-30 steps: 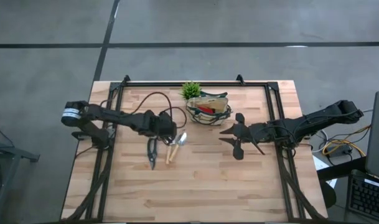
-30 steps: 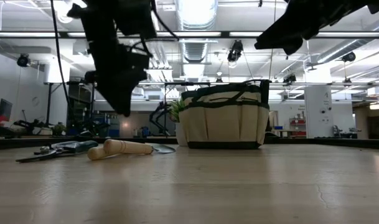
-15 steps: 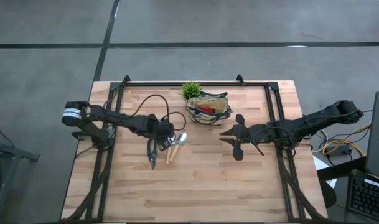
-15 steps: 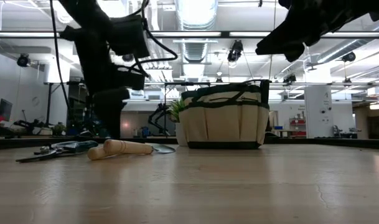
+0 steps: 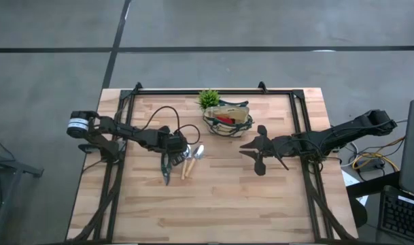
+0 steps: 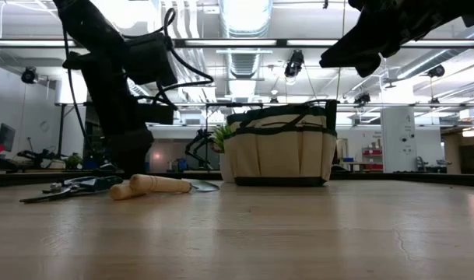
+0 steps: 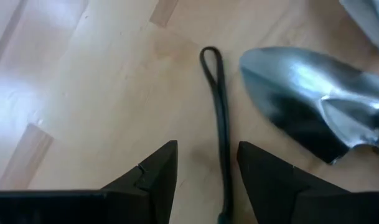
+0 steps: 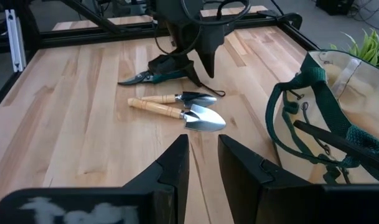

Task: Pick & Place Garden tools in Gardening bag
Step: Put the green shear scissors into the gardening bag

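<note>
The dark-handled shears (image 5: 166, 165) and two wooden-handled silver tools (image 5: 188, 162) lie flat on the table left of centre; they also show in the right wrist view (image 8: 177, 112). My left gripper (image 5: 176, 148) points down just above the table by the tool heads, open. Its fingers (image 7: 158, 174) stand either side of a thin black cord loop (image 7: 218, 118), and a silver trowel head (image 7: 307, 99) lies beside them. The beige and green gardening bag (image 5: 227, 119) stands at the far centre with a red lump (image 5: 223, 120) inside. My right gripper (image 5: 244, 150) hovers open and empty, right of centre.
A small green leafy plant (image 5: 208, 99) stands at the far edge, just left of the bag. A black frame (image 5: 193, 91) runs round the table's far and side edges. Bare wood lies along the near half of the table (image 5: 213, 204).
My left gripper has gone down toward the table and a little toward its left and near edges, ending low beside the shears and the tool heads. The tools and the bag have stayed where they were.
</note>
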`<state>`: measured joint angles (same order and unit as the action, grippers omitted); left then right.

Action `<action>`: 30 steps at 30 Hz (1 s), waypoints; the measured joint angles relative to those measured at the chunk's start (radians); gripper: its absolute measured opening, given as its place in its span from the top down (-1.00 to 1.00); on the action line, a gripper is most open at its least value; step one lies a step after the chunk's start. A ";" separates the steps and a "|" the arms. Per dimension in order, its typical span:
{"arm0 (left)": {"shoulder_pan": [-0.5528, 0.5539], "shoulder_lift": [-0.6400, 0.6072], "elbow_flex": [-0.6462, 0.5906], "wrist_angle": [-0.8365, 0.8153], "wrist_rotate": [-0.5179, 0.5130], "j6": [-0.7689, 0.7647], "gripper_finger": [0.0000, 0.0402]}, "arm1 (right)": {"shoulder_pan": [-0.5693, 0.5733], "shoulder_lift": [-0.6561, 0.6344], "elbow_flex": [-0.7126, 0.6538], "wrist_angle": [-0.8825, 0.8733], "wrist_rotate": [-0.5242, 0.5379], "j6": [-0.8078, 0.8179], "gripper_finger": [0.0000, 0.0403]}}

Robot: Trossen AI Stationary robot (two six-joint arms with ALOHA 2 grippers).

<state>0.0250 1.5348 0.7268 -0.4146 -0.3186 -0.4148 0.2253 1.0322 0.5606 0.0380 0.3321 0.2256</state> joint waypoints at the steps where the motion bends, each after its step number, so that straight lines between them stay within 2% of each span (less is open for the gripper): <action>1: 0.000 0.000 -0.008 0.019 0.005 0.001 0.13 | 0.000 0.000 0.000 0.000 0.000 0.000 0.60; 6: 0.000 -0.003 -0.030 0.038 -0.002 -0.012 0.15 | 0.000 0.000 0.000 0.003 0.000 0.000 0.57; 10: 0.000 -0.003 -0.047 0.052 -0.004 -0.026 0.27 | 0.000 0.000 -0.001 0.003 0.000 0.000 0.59; 14: -0.001 -0.003 -0.066 0.091 0.005 -0.026 0.50 | 0.000 0.000 -0.002 0.003 0.000 0.003 0.64; 20: -0.001 -0.001 -0.079 0.132 0.030 -0.018 0.94 | 0.000 0.000 -0.004 0.004 0.001 0.003 0.68; 30: 0.000 -0.016 -0.075 0.170 0.030 0.032 0.99 | 0.000 0.000 -0.004 0.004 0.001 0.003 0.65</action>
<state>0.0250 1.5187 0.6522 -0.2443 -0.2888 -0.3825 0.2250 1.0323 0.5568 0.0422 0.3328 0.2285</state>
